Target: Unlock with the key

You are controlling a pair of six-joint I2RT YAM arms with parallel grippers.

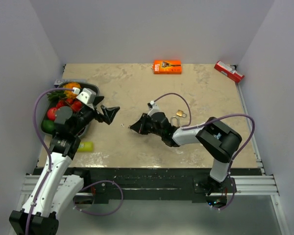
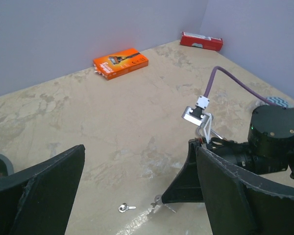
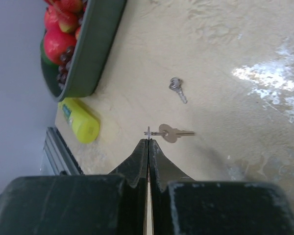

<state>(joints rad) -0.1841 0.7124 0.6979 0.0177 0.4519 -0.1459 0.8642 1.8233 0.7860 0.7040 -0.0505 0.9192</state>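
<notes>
My right gripper (image 1: 132, 128) is shut, jaws pressed together (image 3: 148, 142), pinching a thin wire ring (image 3: 148, 131) edge-on at its tips. A flat brass key (image 3: 170, 133) hangs from that ring, just over the table. It also shows at the fingertip in the left wrist view (image 2: 159, 203). A second, smaller silver key (image 3: 177, 89) lies loose on the table (image 2: 126, 208), just beyond the tip. The brass padlock (image 1: 180, 113) lies behind the right wrist. My left gripper (image 1: 110, 113) is open and empty (image 2: 137, 152), facing the right gripper from the left.
A dark tray of fruit (image 1: 90, 88) sits at the left under my left arm. A yellow-green tube (image 1: 85, 146) lies near the front left edge. An orange box (image 1: 167, 66) and a red box (image 1: 229, 71) lie along the back wall.
</notes>
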